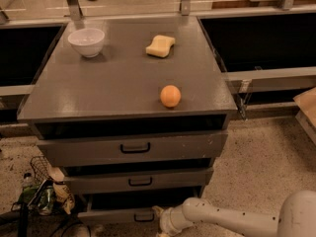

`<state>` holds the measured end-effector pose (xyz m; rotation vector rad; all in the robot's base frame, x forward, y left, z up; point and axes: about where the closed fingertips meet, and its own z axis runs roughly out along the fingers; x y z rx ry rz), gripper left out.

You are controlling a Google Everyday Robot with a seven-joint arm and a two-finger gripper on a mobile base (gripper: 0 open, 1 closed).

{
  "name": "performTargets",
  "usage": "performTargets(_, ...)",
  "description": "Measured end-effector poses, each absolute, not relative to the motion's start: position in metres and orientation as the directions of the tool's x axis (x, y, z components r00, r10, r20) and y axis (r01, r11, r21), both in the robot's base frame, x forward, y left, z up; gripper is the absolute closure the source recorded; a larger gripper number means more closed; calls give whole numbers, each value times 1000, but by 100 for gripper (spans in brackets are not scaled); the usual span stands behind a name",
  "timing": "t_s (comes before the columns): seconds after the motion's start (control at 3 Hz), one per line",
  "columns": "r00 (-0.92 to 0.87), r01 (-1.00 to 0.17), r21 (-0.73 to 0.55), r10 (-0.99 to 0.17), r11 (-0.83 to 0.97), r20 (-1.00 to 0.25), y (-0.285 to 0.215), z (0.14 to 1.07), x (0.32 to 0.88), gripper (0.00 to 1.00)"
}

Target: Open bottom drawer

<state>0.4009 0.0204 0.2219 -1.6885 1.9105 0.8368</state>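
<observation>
The bottom drawer [118,215] is the lowest of three grey drawer fronts, thin, with a small black loop handle [144,217]. It stands slightly out of the cabinet, with a dark gap above it. My gripper [160,220], on a pale arm [222,220] reaching in from the lower right, is at the right end of that handle, low near the floor. The mid-sized middle drawer [140,180] and the tall scuffed top drawer [134,148] sit above it.
On the cabinet top [98,93] are an orange [170,96], a yellow sponge [160,46] and a white bowl [86,42]. A wire basket with bags and bottles [42,191] stands on the floor at the left. Speckled floor [266,162] lies to the right.
</observation>
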Motion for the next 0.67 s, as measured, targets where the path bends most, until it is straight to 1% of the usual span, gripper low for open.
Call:
performTargets(0.33, -25, -1000, 1, -801, 30, -598, 13, 219, 404, 0)
performTargets(0.67, -56, -995, -35, -813, 93, -579, 4, 221, 425, 0)
